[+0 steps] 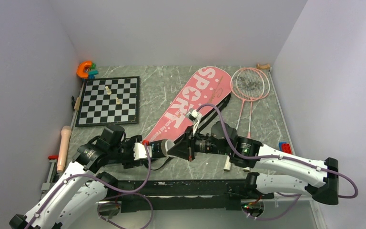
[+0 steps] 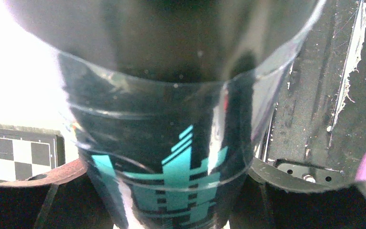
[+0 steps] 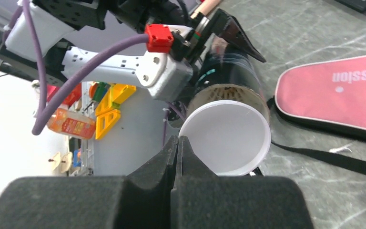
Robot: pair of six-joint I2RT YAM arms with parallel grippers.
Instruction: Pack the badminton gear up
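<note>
My left gripper (image 1: 145,150) is closed around the long black tube (image 1: 159,148), which slants up toward my right gripper above the table's near edge. In the left wrist view the tube (image 2: 181,157), black with teal print, fills the space between the fingers (image 2: 290,176). Its end carries a white cap (image 3: 228,138) that faces my right gripper (image 3: 177,143). That gripper is shut and empty, with its tips at the cap's lower left rim. The pink bag (image 1: 195,102) lettered "SPORT" lies flat in the middle. Two pink rackets (image 1: 250,86) lie to its right.
A chessboard (image 1: 108,100) with two pieces lies at the back left, with an orange U-shaped toy (image 1: 83,70) behind it. A wooden stick (image 1: 65,148) lies by the left wall. Small toy blocks (image 1: 284,147) sit at the right. The bag's black strap (image 3: 324,160) trails on the table.
</note>
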